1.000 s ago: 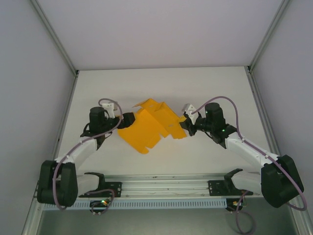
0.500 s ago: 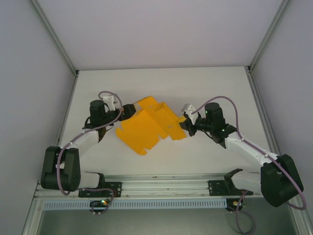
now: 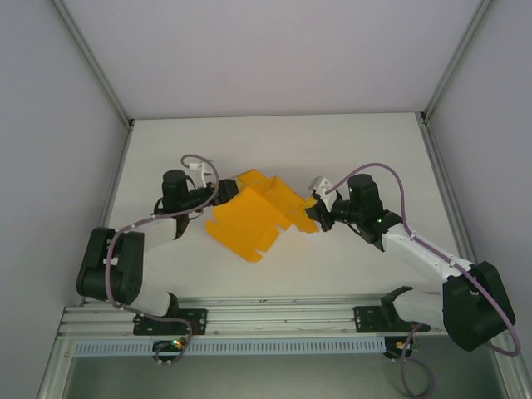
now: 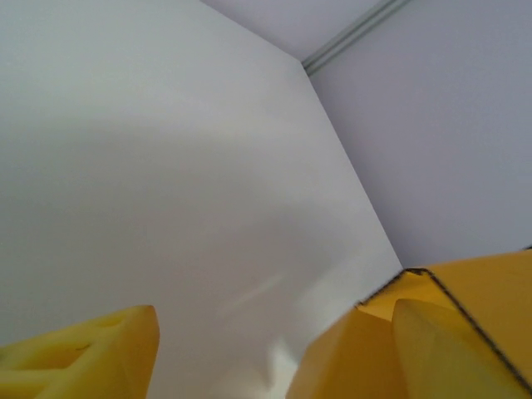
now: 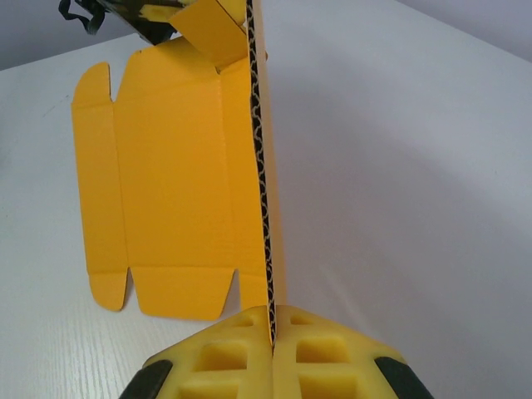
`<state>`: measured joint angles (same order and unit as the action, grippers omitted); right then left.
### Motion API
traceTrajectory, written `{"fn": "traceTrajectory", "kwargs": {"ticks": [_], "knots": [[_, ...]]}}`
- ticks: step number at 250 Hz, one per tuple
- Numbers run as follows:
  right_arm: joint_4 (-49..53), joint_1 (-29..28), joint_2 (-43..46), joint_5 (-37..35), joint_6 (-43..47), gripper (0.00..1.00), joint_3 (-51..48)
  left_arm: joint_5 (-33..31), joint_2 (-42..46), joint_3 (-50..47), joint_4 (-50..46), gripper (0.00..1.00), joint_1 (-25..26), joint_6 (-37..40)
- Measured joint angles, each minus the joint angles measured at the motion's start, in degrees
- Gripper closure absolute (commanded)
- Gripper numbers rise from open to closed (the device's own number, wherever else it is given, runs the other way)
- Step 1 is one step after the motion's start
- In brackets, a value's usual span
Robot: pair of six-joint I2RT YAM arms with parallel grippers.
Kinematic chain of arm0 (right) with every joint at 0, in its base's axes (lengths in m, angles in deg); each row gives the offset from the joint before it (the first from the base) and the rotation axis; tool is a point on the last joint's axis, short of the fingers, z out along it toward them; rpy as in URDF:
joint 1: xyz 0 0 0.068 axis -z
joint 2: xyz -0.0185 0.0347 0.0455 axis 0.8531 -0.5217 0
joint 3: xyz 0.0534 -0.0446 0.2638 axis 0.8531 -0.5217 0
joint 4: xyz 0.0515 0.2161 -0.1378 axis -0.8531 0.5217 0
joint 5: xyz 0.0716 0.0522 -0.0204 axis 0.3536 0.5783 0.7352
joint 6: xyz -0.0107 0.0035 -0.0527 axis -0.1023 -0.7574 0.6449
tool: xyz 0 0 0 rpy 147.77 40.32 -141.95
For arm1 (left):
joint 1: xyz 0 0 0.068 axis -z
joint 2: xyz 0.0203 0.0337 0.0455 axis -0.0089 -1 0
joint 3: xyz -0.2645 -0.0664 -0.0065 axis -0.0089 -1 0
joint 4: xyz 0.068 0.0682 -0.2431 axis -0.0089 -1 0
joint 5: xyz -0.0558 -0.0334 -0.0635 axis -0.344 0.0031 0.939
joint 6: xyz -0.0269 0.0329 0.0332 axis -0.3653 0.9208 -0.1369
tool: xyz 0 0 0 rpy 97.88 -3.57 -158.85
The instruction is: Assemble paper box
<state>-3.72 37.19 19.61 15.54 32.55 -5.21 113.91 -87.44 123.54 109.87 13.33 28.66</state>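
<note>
The orange-yellow die-cut card sheet [image 3: 249,223] lies partly folded in the middle of the white bench [image 3: 274,141], with bare surface open on every side. The right end effector [image 3: 314,214] is clamped on its corrugated right edge. The left end effector [image 3: 223,193], fingers apart, sits at its far-left corner. Since a second ago the left arm [image 3: 154,226] has swung inward and the sheet has shifted slightly right.

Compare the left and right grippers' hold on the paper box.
The right gripper is shut, pinching the paper box by its edge; the left gripper is open. The right sits at the box's right end, the left at its far-left corner. Both are at the box.
</note>
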Motion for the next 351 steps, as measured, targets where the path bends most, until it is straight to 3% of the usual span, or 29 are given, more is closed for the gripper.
{"fn": "traceTrajectory", "kwargs": {"ticks": [71, 95, 163, 249, 311, 325, 336, 351], "knots": [[0.90, 0.85, -0.61, 0.96, -0.39, 1.00, 0.22, 3.63, -0.33, -0.50, 3.61, 0.37, 2.36, 1.99], [1.03, 1.38, -0.61, 1.53, -0.63, 1.00, 0.24, 2.67, 0.81, -0.46, -0.24, 0.46, 3.76, 5.07], [2.23, 1.86, -0.55, 3.76, -1.55, 1.00, 0.26, -4.09, 1.46, 1.79, -14.36, 0.52, 6.69, 13.46], [3.52, 2.29, -0.17, 5.95, -2.58, 1.00, 0.26, -8.79, 2.01, 4.28, -20.13, 1.00, 8.79, 17.90], [3.52, 2.73, 0.37, 5.66, -2.56, 1.00, 0.61, -10.32, 5.55, 4.11, -22.77, 1.00, 9.01, 18.69], [3.56, 2.69, 0.37, 4.96, -2.56, 1.00, 0.87, -10.62, 6.08, 4.02, -23.32, 0.77, 9.03, 18.78], [3.67, 2.47, 0.42, 4.11, -2.54, 1.00, 1.09, -11.45, 6.60, 4.02, -23.87, 0.44, 9.14, 18.88], [4.11, 1.62, 0.81, 2.03, -2.45, 1.00, 1.44, -13.35, 7.65, 4.00, -25.49, 0.31, 9.35, 18.99]]}}
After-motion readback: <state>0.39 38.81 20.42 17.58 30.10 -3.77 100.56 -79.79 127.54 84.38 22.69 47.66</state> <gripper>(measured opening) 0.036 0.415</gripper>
